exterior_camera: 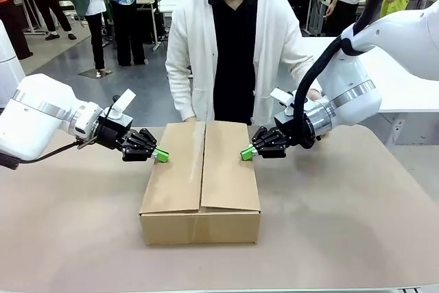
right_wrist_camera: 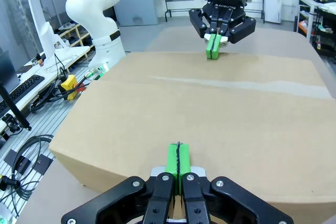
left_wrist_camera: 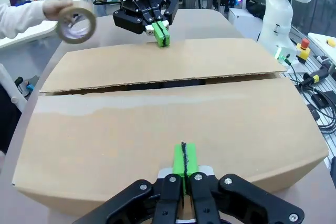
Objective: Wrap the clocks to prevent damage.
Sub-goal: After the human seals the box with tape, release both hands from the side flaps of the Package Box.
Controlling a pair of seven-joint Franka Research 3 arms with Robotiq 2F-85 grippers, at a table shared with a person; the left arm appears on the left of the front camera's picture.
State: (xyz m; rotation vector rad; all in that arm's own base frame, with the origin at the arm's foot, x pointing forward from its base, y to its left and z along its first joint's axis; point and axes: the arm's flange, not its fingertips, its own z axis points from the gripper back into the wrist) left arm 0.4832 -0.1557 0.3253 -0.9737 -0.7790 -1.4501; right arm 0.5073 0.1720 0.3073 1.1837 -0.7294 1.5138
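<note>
A closed cardboard box sits mid-table, its two top flaps meeting along a centre seam. The clocks are hidden from view. My left gripper is shut, its green tips pressed on the box's left flap. My right gripper is shut too, tips on the right flap. The left wrist view has my own left gripper at the bottom and the right gripper across the box. In the right wrist view my right gripper faces the left gripper.
A person in a white cardigan stands at the far edge behind the box. One hand holds a roll of tape beside the box. A pale tape strip runs along the left flap. Bare tabletop surrounds the box.
</note>
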